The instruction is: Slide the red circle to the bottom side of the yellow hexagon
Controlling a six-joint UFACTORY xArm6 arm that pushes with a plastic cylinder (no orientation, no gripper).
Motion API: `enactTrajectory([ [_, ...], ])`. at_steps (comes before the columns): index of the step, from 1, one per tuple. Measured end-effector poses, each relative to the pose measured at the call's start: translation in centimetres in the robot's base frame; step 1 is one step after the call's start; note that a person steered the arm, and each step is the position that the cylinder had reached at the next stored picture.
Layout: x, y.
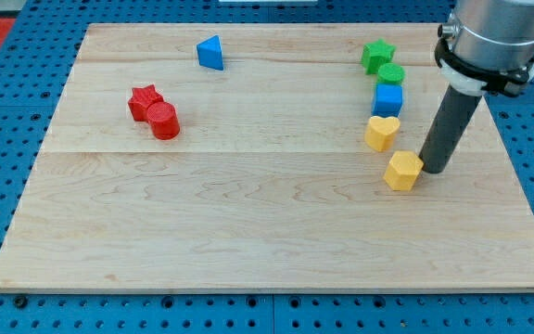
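The red circle (164, 121) lies at the board's left, touching the red star (143, 100) just above-left of it. The yellow hexagon (402, 171) lies at the board's right. My tip (434, 170) rests on the board right beside the hexagon's right edge, touching or nearly touching it. The red circle is far to the left of my tip.
A column of blocks stands above the hexagon: a yellow heart (382, 133), a blue cube (388, 99), a green circle (391, 74) and a green star (376, 54). A blue triangle (210, 52) lies near the top edge. The wooden board (267, 241) sits on a blue pegboard.
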State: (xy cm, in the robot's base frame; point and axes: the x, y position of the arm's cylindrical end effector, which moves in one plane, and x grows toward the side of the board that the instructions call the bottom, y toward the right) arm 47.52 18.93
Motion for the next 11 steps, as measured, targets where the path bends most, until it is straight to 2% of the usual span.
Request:
enactTrajectory([
  [1, 1.4, 3.6],
  [2, 5.3, 4.4],
  [3, 7.7, -7.6],
  [5, -3.4, -14.9],
  [7, -5.6, -38.3],
  [8, -8.7, -38.8],
  [9, -9.8, -36.5],
  [11, -9.5, -27.4],
])
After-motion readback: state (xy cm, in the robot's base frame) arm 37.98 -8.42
